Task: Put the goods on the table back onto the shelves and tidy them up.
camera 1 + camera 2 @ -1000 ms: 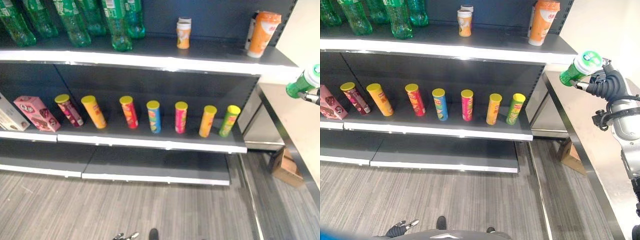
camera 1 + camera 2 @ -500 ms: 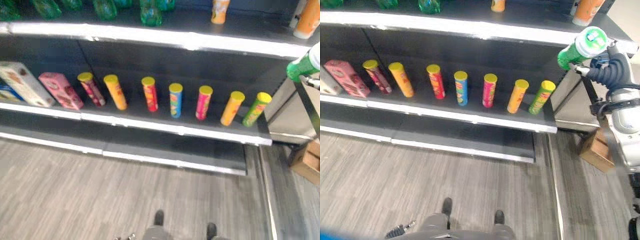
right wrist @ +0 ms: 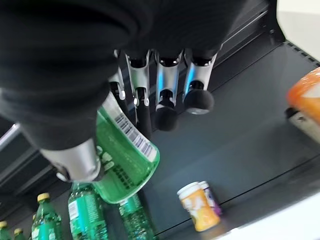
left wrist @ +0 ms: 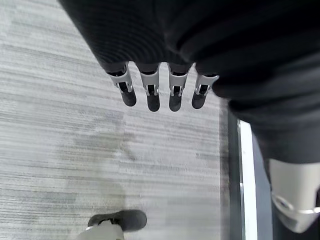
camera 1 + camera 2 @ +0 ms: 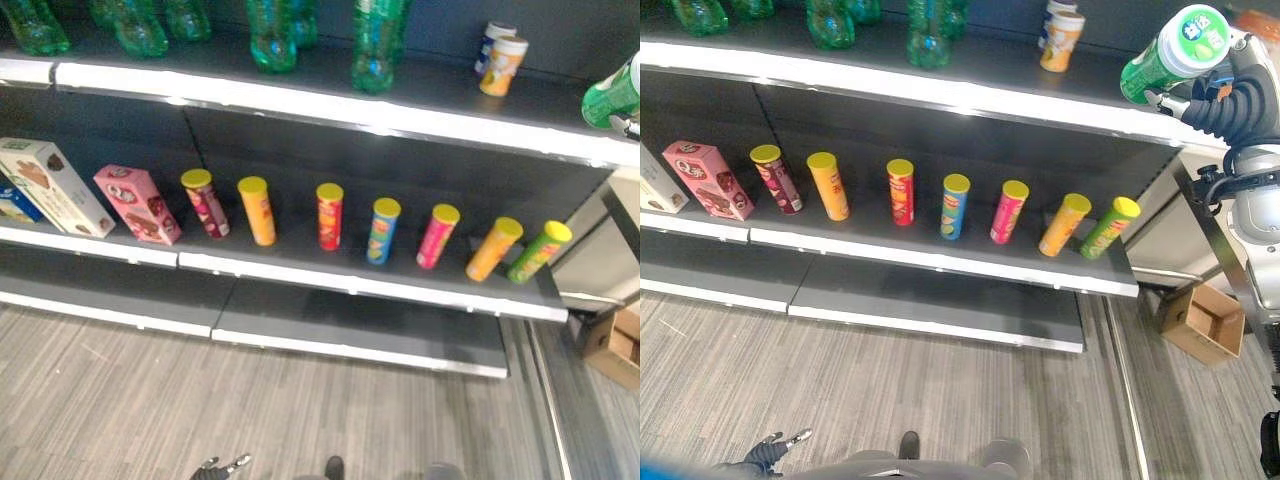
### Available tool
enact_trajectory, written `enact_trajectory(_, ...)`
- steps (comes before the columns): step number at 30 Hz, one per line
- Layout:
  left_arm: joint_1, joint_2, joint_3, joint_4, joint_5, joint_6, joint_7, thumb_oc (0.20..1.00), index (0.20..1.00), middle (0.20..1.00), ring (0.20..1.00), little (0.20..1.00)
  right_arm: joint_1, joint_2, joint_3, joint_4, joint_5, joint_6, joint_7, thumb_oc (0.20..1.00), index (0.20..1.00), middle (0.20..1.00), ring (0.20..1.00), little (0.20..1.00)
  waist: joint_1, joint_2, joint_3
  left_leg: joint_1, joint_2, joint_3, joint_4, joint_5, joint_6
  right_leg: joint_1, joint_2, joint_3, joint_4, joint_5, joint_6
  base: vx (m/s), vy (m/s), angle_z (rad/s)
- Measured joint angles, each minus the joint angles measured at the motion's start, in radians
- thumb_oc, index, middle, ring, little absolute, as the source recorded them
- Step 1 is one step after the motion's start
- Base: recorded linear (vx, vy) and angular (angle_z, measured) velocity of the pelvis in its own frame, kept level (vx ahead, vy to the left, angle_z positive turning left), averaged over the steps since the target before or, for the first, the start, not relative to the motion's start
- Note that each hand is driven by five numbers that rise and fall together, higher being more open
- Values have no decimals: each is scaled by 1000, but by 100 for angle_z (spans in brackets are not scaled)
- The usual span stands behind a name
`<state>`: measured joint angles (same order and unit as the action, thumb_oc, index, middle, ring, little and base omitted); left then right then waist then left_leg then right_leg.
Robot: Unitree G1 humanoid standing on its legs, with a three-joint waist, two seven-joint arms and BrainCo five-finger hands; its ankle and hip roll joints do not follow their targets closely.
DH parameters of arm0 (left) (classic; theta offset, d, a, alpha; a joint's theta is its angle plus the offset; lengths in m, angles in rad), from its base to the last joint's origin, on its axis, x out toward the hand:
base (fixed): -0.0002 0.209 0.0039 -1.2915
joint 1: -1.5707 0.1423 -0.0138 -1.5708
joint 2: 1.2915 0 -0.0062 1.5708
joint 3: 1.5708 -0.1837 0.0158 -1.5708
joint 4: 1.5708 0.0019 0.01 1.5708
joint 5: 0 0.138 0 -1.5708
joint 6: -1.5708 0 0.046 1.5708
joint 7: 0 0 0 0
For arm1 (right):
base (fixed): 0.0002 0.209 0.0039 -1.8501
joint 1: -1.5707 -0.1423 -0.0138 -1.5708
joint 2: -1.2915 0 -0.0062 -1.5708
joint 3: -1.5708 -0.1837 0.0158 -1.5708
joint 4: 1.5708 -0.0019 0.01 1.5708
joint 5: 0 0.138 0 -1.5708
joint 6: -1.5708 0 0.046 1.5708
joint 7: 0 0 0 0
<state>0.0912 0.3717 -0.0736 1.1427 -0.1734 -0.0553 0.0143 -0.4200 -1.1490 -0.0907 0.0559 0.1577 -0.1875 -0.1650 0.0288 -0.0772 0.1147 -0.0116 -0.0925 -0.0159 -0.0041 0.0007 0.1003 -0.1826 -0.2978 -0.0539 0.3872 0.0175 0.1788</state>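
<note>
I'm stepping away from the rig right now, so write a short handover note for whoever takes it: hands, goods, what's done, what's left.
Right hand: shut on a green bottle, held up beside the right end of the top shelf.
Left hand: low over the floor, fingers straight, holding nothing.
Top shelf already carries green bottles and small cups; the middle shelf carries a row of chip cans and boxes.
Done: bottle picked up.
Left: set it on the top shelf, probably with the other green bottles.
</note>
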Motion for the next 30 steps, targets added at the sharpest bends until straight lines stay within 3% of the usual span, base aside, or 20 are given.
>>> enact_trajectory(2, -21, -24, 2, 4, -2, 0, 1, 1000, 1000, 1000, 1000, 1000, -4, -2, 24, 7, 21, -8, 4, 200, 200, 200, 200, 200, 1, 45, 31, 4, 51, -30, 12, -17, -6, 10, 150, 9, -254, -31, -20, 255, -89, 6)
enact_trajectory(3, -29, -35, 3, 12, -2, 0, -3, 1000, 1000, 1000, 1000, 1000, 1, -9, 24, 6, 22, -9, 5, 200, 200, 200, 200, 200, -15, 65, 47, 7, 70, -52, 9, -19, -16, 23, 212, 27, -410, -23, -8, 250, -51, 53)
enact_trajectory(4, -42, -46, 12, 15, -2, 0, -6, 1000, 1000, 1000, 1000, 1000, 3, -15, 13, 10, 43, -5, 4, 200, 200, 200, 200, 200, -45, 57, 71, 18, 56, -86, 3, -15, -20, -2, 247, 73, -494, 0, -1, 252, -60, 96)
enact_trajectory(6, -66, -62, 27, 35, -2, 0, -16, 1000, 1000, 1000, 1000, 1000, 41, -11, -16, 8, 58, -1, 1, 200, 200, 200, 200, 200, -87, 17, 89, 41, -4, -153, 4, -28, -7, -46, 238, 150, -494, 44, 3, 216, -91, 114)
enact_trajectory(8, -58, -69, 28, 26, -2, -1, -19, 1000, 1000, 1000, 1000, 1000, 66, -12, -22, 9, 59, 2, 2, 200, 200, 200, 200, 200, -84, -16, 92, 81, -47, -203, 3, -48, 0, -53, 204, 127, -490, 58, -2, 276, -234, 123)
enact_trajectory(9, -50, -71, 6, 11, -1, 1, -19, 1000, 1000, 1000, 1000, 1000, 146, -13, -89, 9, 59, 0, 5, 200, 200, 200, 200, 200, -86, -19, 91, 112, -44, -286, -17, -56, -11, -7, 190, 118, -470, 77, -27, 246, -255, 224)
enact_trajectory(10, -44, -62, -1, 8, 0, 1, -20, 1000, 1000, 1000, 1000, 1000, 243, -16, -158, 11, 60, 14, 10, 200, 200, 200, 200, 200, -104, -30, 85, 120, -22, -354, -14, -70, -47, 64, 190, 105, -473, 119, -30, 269, -335, 217)
enact_trajectory(11, -38, -62, -2, 5, 0, 1, -20, 1000, 1000, 1000, 1000, 1000, 250, -21, -161, 12, 60, 17, 15, 200, 200, 200, 200, 200, -102, -27, 86, 118, -3, -352, -4, -85, -82, 67, 209, 101, -469, 152, -52, 192, -250, 166)
enact_trajectory(12, -6, -88, 1, 7, 0, 9, -19, 1000, 1000, 1000, 1000, 1000, 275, -1, -166, -24, 99, -36, 62, 200, 200, 200, 200, 200, -124, -6, 85, 157, 76, -344, -10, -101, -121, 120, 270, 51, -466, 151, -130, 261, -329, 77)
enact_trajectory(14, -14, -115, -30, -31, 0, 9, -23, 1000, 1000, 1000, 1000, 1000, 313, -49, -219, -14, 108, -21, 61, 200, 200, 200, 200, 200, -159, 11, 55, 157, 123, -282, 4, -141, -168, 169, 306, -2, -486, 120, -150, 140, -178, 67)
enact_trajectory(16, -74, -114, -40, -50, 0, 1, -22, 1000, 1000, 1000, 1000, 1000, 320, -86, -298, 29, 117, 3, 51, 200, 200, 200, 200, 200, -173, 11, 52, 124, 171, -194, 0, -134, -184, 158, 312, -42, -486, 120, -170, 47, -68, 67)
enact_trajectory(17, -106, -118, -40, -59, 0, 1, -22, 1000, 1000, 1000, 1000, 1000, 356, -101, -340, 28, 119, 15, 49, 200, 200, 200, 200, 200, -197, 6, 54, 73, 205, -49, 32, -127, -202, 152, 297, -80, -489, 110, -192, 64, -14, 84)
enact_trajectory(18, -104, -121, -40, -91, 1, -9, -23, 1000, 1000, 1000, 1000, 1000, 386, -109, -359, 3, 119, 15, 54, 200, 200, 200, 200, 200, -213, 6, 51, 48, 243, 108, 20, -124, -202, 139, 284, -94, -491, 107, -187, 102, -4, 45)
enact_trajectory(22, -14, -127, -36, -77, 26, 2, -23, 1000, 1000, 1000, 1000, 1000, 397, -107, -352, -1, 119, 17, 70, 200, 200, 200, 200, 200, -203, 55, 32, 119, 222, 117, -91, -20, -208, 144, 285, -32, -491, 118, -149, 50, 14, -33)
enact_trajectory(30, 32, -119, -12, -66, 43, 2, -23, 1000, 1000, 1000, 1000, 1000, 405, -107, -341, -3, 136, 17, 107, 200, 200, 200, 200, 200, -209, 35, -13, 137, 172, 124, -94, -17, -190, 154, 238, -15, -491, 127, -114, -3, 14, -3)
